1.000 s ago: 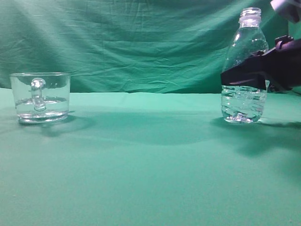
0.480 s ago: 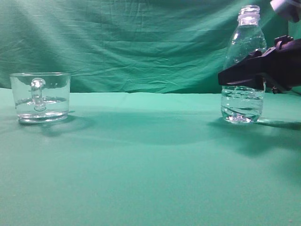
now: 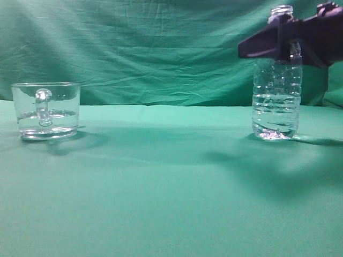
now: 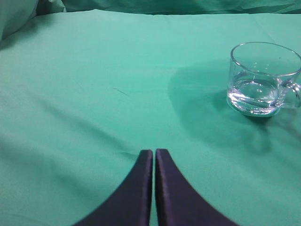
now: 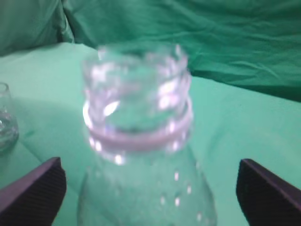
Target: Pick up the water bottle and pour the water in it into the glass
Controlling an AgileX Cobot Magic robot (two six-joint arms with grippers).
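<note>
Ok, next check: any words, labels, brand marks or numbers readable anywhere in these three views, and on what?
None can be read in any view.
Water bottle: clear ribbed plastic, no label; its neck is blurred in the right wrist view.
Glass: plain clear glass, no print.
Right gripper and left gripper: dark fingers, no markings visible.
Green cloth: plain, no text.
</note>
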